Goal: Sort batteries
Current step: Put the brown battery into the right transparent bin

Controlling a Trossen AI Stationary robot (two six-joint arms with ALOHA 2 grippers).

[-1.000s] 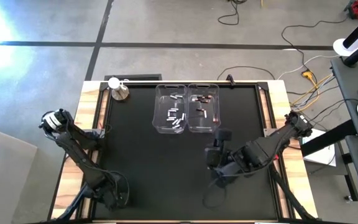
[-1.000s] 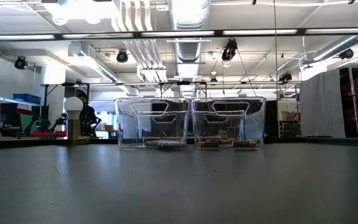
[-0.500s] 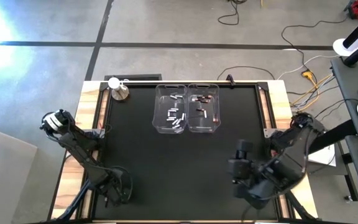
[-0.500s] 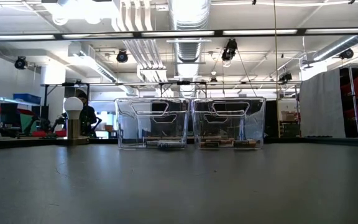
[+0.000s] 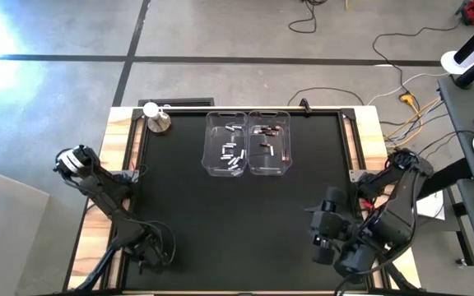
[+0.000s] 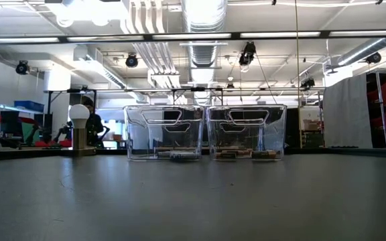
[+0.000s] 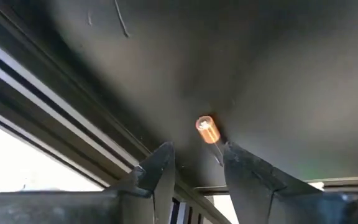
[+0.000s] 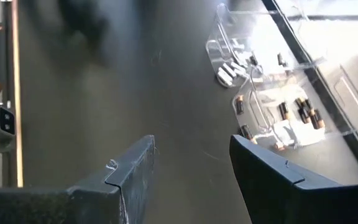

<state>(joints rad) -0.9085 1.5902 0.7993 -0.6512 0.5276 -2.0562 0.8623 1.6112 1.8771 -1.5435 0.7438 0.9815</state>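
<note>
Change since earlier frame: right arm has swung back from mid-table to the near right corner; left arm has barely shifted at the near left edge; bins and contents unchanged.
Left gripper (image 7: 194,171): low over the dark table (image 5: 220,222) at its near left edge, fingers partly apart, nothing clamped between them.
Stray battery (image 7: 207,130): one copper-topped cell lying on the mat just ahead of the left fingertips, close beside the tip of one finger (image 7: 244,168); contact cannot be confirmed.
Key relation: the cell sits forward of the gap, offset toward that one finger, not centred; its long axis appears to run at a slant to the line between the fingertips.
Nearer arm: left, by a wide margin; the cell is not resolvable in the high view.
Right gripper (image 8: 191,162): raised over the near right part of the table, fingers parted, empty, facing the bins from well apart.
Left bin (image 5: 225,144): clear plastic, holds the silvery-white batteries (image 5: 233,152).
Right bin (image 5: 270,144): touching the left bin, holds the dark batteries (image 5: 266,140).
Knob with white ball (image 5: 155,115): far left corner, clear of both arms.
Judged next requirement: centre the left fingers over the cell before closing; an off-centre close may roll it toward the table edge.
</note>
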